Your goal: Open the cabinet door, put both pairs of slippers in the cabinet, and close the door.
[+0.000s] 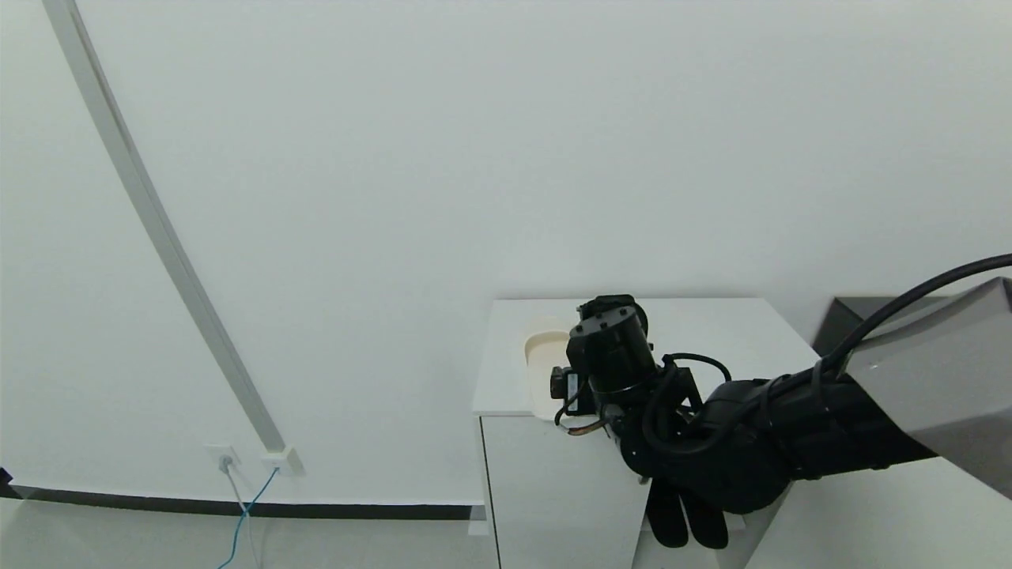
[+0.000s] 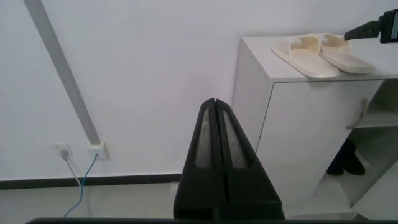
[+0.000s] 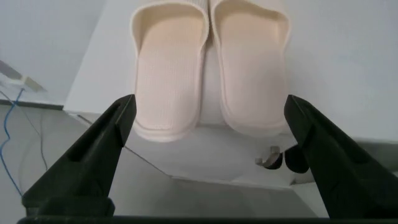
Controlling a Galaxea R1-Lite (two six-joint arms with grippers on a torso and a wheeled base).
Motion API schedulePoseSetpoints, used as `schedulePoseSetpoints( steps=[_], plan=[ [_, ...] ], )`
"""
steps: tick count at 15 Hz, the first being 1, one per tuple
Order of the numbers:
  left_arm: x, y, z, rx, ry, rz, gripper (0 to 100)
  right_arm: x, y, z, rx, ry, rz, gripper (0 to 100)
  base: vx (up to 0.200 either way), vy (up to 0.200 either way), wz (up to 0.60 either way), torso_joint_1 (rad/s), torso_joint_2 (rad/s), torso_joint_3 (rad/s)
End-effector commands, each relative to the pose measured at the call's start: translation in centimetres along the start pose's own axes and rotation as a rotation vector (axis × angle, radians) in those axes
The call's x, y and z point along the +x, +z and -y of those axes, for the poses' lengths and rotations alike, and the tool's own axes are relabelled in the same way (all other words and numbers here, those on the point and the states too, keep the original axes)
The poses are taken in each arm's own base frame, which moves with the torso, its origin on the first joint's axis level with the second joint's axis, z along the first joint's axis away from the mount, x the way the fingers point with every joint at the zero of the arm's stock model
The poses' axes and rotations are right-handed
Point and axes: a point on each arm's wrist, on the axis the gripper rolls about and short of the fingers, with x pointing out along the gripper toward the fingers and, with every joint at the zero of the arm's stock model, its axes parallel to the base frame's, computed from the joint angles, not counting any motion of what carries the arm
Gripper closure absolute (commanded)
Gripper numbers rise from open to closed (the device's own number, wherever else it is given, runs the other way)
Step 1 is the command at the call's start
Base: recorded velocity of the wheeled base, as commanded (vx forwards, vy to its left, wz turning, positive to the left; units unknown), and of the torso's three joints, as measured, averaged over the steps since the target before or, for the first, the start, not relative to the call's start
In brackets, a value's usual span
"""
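Grippers, qty 2. L gripper (image 2: pixel 215 103): fingers pressed flat together, empty, held in air off to cabinet's side. R gripper (image 3: pixel 209 106): jaws spread wide, straddled heel ends of cream slippers (image 3: pixel 168 74), nothing gripped. Cream slippers, 1 pr (2 pcs): lay side by side on top of cabinet (image 2: pixel 292 124), heels at front edge. Black slippers (image 2: pixel 347 163), 1 pr: sat inside cabinet, open lower compartment
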Motion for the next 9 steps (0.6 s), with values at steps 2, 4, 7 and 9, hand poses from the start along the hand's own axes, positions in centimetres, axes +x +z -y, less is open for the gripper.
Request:
schedulePoseSetpoints(
  steps=[2, 4, 7, 9],
  plan=[
    [0.0, 0.0, 0.0, -0.002, 0.001, 0.0, 100, 1.0, -2.0, -0.2, -0.012, 0.021, -0.021, 0, 0.0, 0.0, 0.0, 0.0, 0.0, 0.0],
    [0.0, 0.0, 0.0, -0.002, 0.001, 0.0, 100, 1.5, -2.8, -0.4, -0.009, 0.038, -0.019, 0, 0.0, 0.0, 0.0, 0.0, 0.0, 0.0],
    [0.0, 0.0, 0.0, -0.002, 0.001, -0.002, 100, 3.1, -4.0, -0.5, -0.012, 0.034, -0.026, 0, 0.0, 0.0, 0.0, 0.0, 0.0, 0.0],
    [0.0, 0.0, 0.0, -0.002, 0.001, 0.0, 100, 4.8, -4.3, -0.6, 0.006, 0.038, -0.007, 0, 0.0, 0.0, 0.0, 0.0, 0.0, 0.0]
  ],
)
